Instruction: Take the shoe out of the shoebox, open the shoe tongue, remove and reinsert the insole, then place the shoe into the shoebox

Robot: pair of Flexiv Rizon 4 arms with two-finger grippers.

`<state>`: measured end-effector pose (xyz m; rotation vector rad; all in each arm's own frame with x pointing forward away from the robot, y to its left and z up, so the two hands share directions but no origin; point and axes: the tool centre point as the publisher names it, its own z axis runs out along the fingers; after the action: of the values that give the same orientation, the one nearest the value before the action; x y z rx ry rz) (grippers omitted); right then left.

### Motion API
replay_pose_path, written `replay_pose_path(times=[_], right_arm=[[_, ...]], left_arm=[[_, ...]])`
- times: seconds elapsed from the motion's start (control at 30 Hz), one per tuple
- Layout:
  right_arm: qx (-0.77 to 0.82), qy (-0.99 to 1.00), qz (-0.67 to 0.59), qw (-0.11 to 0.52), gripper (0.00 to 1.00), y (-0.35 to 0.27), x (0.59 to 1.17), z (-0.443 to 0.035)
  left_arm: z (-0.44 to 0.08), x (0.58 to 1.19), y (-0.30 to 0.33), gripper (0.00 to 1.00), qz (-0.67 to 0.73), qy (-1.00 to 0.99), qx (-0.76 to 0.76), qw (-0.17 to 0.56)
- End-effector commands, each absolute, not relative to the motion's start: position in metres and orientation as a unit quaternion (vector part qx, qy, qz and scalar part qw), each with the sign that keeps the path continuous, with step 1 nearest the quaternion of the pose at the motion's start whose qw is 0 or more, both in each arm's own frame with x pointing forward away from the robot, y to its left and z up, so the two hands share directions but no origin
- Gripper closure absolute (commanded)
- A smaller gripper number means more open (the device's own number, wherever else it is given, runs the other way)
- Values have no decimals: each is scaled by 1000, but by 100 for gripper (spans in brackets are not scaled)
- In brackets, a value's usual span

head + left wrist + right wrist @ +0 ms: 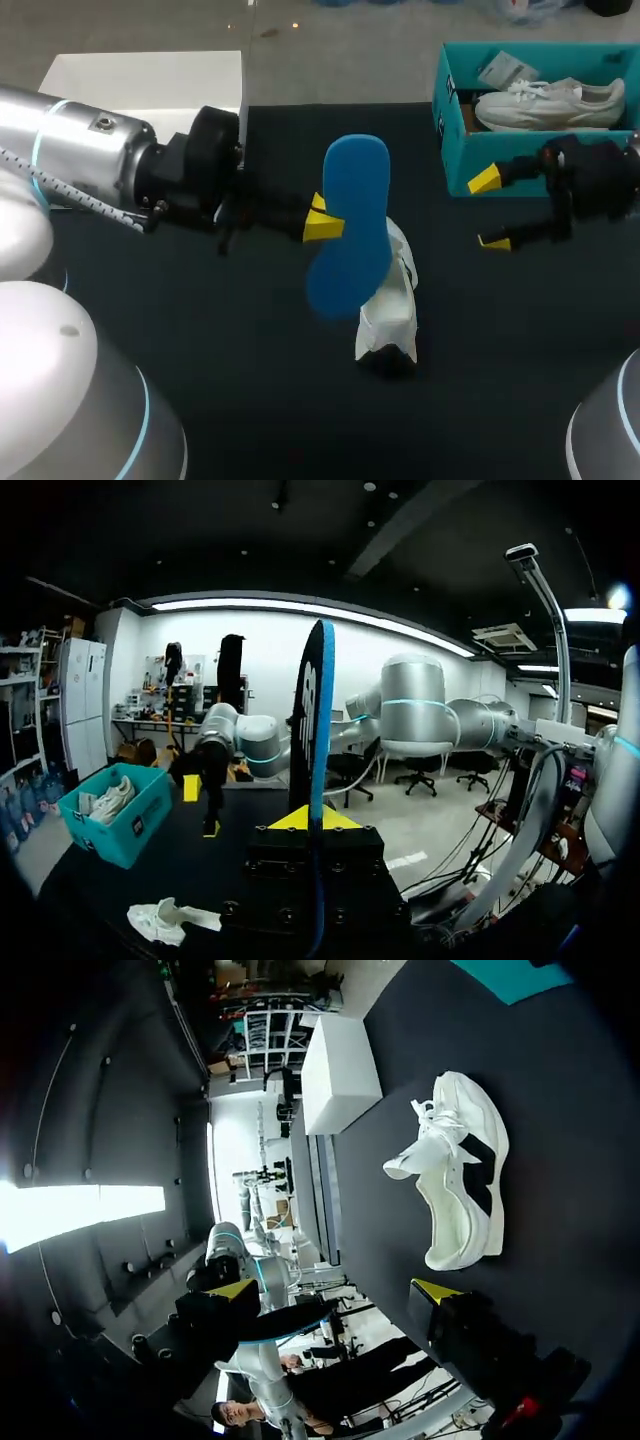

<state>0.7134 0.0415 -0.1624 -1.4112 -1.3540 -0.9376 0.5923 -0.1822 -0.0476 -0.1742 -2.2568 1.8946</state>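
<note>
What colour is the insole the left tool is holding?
The insole is blue, clearest in the head view.

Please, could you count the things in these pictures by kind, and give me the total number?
shoebox, teal: 1
shoes, white: 2, loose shoe and boxed shoe
insole, blue: 1, in the left end effector
white box: 1
Total: 5

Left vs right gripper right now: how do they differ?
The left gripper is shut on the blue insole; the right gripper is open and holds nothing. The left gripper is at mid-table, near the white shoe; the right gripper is just in front of the teal shoebox. Both have two yellow-tipped fingers.
</note>
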Motion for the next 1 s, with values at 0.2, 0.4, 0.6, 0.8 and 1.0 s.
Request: replay_pose_path(times=[0.2, 0.4, 0.6, 0.8, 1.0], right_arm=[[-578, -538, -402, 463, 0, 41, 705, -163], [-578, -538, -402, 463, 0, 41, 705, -163], [-578, -538, -402, 463, 0, 41, 705, -163], [-578, -538, -402, 463, 0, 41, 705, -163], [-578, -538, -402, 463, 0, 41, 705, -163]], left_arm=[[-41, 608, -194, 100, 520, -825, -216, -44], [-54, 620, -193, 100, 512, -810, -261, -117], [-60, 657, -201, 100, 521, -701, -411, -262], [-56, 678, -218, 100, 499, -615, -527, -308], [-55, 683, -221, 100, 488, -602, -546, -317]])
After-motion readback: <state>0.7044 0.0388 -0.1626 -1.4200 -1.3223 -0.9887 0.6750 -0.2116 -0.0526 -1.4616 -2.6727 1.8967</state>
